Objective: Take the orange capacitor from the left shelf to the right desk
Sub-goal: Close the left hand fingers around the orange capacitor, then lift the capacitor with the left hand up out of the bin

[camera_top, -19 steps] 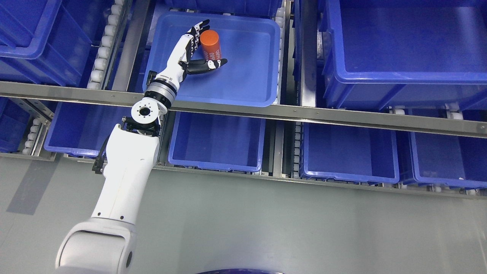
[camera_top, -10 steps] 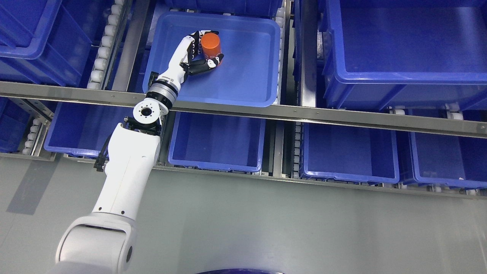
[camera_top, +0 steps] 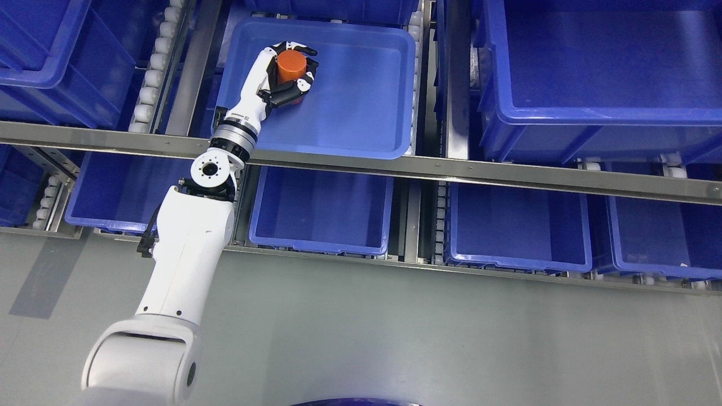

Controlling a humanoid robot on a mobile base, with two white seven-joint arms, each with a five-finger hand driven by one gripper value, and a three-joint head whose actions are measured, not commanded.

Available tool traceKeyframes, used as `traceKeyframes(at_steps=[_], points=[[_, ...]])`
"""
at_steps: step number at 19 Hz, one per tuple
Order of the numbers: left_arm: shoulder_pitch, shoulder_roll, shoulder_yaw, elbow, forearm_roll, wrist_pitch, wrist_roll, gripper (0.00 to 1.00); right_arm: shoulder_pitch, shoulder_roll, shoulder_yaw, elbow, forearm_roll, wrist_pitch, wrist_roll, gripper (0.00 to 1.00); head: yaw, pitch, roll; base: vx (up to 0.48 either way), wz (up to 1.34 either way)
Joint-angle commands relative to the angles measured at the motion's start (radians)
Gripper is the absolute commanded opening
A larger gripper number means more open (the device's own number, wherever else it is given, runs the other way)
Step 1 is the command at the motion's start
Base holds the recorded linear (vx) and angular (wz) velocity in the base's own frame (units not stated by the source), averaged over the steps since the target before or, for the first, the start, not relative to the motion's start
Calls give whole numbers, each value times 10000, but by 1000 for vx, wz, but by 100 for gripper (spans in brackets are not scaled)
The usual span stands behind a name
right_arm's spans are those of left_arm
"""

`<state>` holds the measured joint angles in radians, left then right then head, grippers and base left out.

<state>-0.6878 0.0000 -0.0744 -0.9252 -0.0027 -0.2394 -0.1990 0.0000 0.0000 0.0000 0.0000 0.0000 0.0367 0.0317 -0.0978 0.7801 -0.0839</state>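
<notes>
In the upper left of the frame, the left hand (camera_top: 285,76) has its fingers (camera_top: 298,85) wrapped around the orange can (camera_top: 291,64) inside the blue bin (camera_top: 361,135), and a loose hold could drop it.

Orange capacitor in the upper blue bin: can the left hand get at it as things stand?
Yes, it seems so: the left hand is inside the blue bin, fingers wrapped around the orange capacitor, with nothing between them.

Your left hand (camera_top: 286,72) now wraps fully around the orange capacitor (camera_top: 291,64), drawn leftward and standing upright in the tray (camera_top: 361,113).
</notes>
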Motion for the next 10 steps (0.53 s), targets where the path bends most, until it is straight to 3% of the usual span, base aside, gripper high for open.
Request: traceKeyframes(at_steps=[1, 6, 10], points=[[6, 175, 254, -1527, 930, -60, -4, 0, 138, -174, -107, -337, 0, 1, 5, 100, 0, 0, 0, 0, 0], [740, 175, 269, -4426, 1668, -91, -4, 1, 138, -174, -107, -337, 0, 1, 5, 100, 0, 0, 0, 0, 0], [1982, 175, 269, -5809, 1898, -122, -4, 2, 138, -174, -107, -337, 0, 1, 5, 100, 0, 0, 0, 0, 0]])
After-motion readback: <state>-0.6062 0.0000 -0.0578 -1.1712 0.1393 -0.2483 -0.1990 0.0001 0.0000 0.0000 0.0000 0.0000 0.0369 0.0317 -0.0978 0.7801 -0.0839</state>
